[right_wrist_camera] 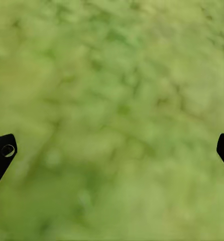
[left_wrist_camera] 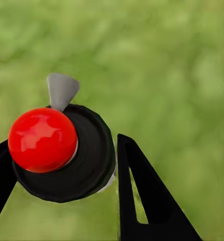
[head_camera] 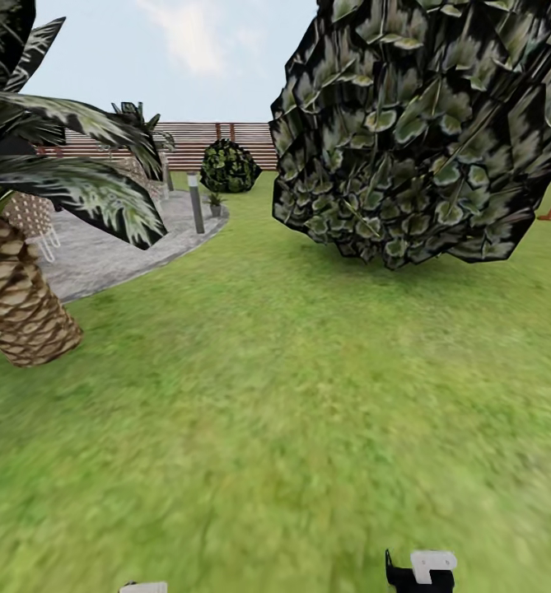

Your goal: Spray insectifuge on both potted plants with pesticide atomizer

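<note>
Left wrist view: left gripper [left_wrist_camera: 62,143] fingers clenched on what seems, end-on, to be the pesticide atomizer [left_wrist_camera: 89,165], with a red knob, black collar and grey nozzle. The angle is poor, so the grip depth is uncertain. Right gripper [right_wrist_camera: 112,150] fingers are spread, holding nothing, over lawn [right_wrist_camera: 117,75].

Head view: one potted plant [head_camera: 216,203] stands far off beside a grey post [head_camera: 196,203] at the patio [head_camera: 102,251] edge.

Risks:
- The big bush [head_camera: 415,123] and palm [head_camera: 24,305] crowd the route, so the robot may clip one.
- A jolt may loosen the bottle.
</note>
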`<state>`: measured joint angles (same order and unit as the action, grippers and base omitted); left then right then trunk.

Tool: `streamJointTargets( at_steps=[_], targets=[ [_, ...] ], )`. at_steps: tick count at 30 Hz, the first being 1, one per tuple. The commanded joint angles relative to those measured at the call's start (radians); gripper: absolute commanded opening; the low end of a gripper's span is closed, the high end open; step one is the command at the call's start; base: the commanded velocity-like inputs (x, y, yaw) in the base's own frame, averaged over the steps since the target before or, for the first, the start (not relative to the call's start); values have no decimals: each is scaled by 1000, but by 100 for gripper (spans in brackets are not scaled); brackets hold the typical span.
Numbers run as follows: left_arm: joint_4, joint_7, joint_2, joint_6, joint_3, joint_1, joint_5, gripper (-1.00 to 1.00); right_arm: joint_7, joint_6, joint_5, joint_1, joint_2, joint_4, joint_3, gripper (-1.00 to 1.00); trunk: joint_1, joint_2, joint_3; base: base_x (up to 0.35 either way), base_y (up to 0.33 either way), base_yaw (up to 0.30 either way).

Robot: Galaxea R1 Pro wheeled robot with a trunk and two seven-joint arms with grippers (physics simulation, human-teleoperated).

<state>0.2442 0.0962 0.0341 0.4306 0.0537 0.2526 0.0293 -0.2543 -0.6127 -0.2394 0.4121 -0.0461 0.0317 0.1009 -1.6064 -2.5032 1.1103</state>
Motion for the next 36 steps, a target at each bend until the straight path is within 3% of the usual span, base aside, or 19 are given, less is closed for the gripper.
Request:
streamJointTargets(
  at_steps=[1,9,36],
  targets=[
    [-1,0,0,4,5,0,3,-100,-3,-2,-11,1,0,-1,8,100,0,0,1,326,-120,0],
    [-2,0,0,4,5,0,3,-100,-3,-2,-11,1,0,-1,8,100,0,0,0,329,-110,32],
    [-2,0,-1,4,5,0,3,-100,-3,-2,-11,1,0,-1,8,100,0,0,-16,330,-108,164]
  ],
)
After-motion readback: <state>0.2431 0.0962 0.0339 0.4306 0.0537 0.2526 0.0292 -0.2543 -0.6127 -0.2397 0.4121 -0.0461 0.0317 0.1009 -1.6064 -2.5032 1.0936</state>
